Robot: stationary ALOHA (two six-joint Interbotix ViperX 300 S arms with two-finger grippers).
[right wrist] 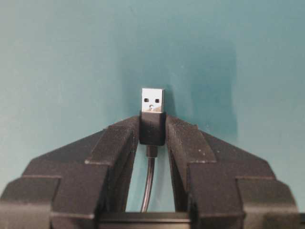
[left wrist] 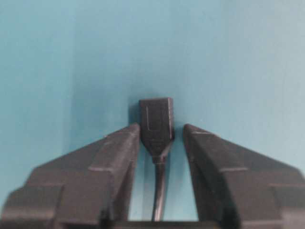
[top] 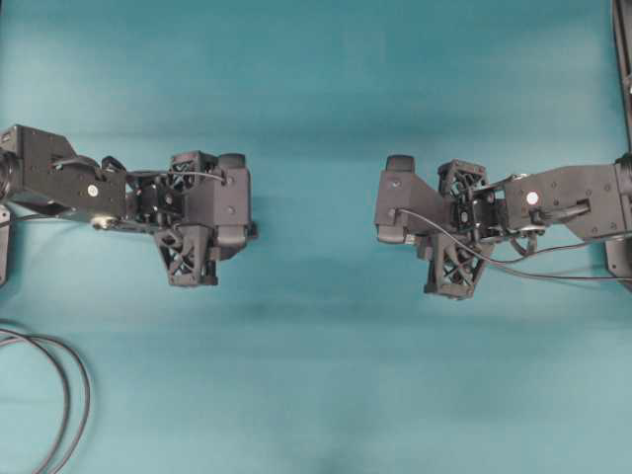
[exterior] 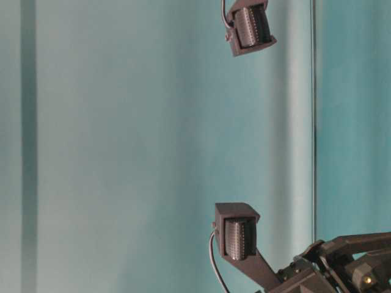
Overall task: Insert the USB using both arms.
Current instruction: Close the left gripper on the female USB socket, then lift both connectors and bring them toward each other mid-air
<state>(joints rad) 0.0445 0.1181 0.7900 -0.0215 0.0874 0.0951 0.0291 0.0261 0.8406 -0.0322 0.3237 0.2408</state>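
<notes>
The right gripper [right wrist: 152, 128] is seen pinched on the dark body of the USB [right wrist: 152, 101], whose silvery tip juts out past the jaw tips while its thin cable [right wrist: 148, 186] trails back between the jaws. In the left wrist view, the left gripper [left wrist: 161, 130] is set around the dark socket [left wrist: 156, 121]; the left jaw seems to touch it, a narrow gap shows on the other side, so whether a firm grip is made cannot be told. In the overhead view the two grippers are held facing each other, well apart, above the teal table [top: 316, 79]. The plug is judged light, small and rigid, its cable limp; it is best held on the moulded body, as here, with the metal tip left free for the socket.
</notes>
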